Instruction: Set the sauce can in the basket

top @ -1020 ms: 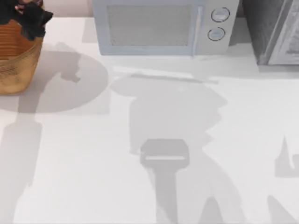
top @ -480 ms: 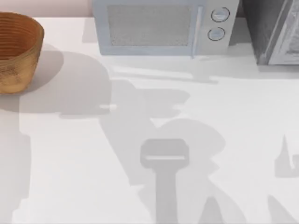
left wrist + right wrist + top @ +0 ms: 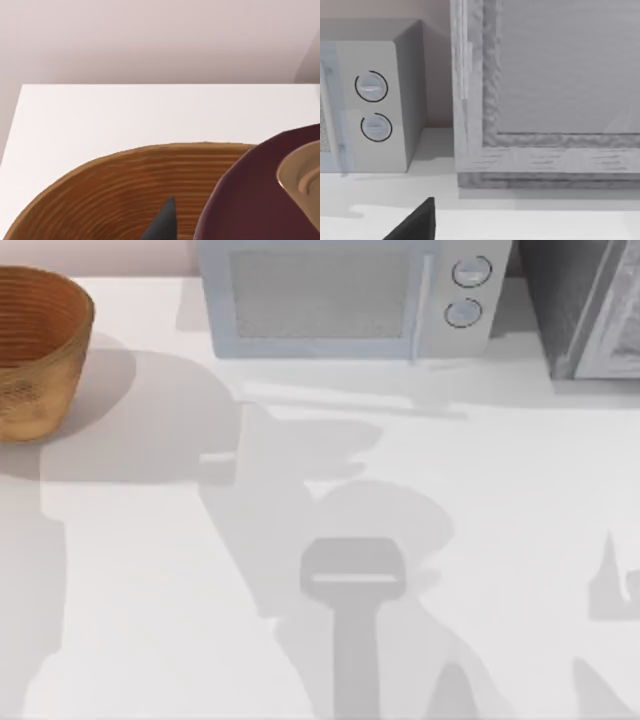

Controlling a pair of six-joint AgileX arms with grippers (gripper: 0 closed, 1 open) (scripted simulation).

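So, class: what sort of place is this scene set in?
Probably a simulated kitchen counter: a microwave with two dials stands at the back of a white table, and a wicker basket sits at its left.

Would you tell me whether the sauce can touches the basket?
Cannot tell: in the left wrist view the sauce can overlaps the basket, showing neither contact nor gap.
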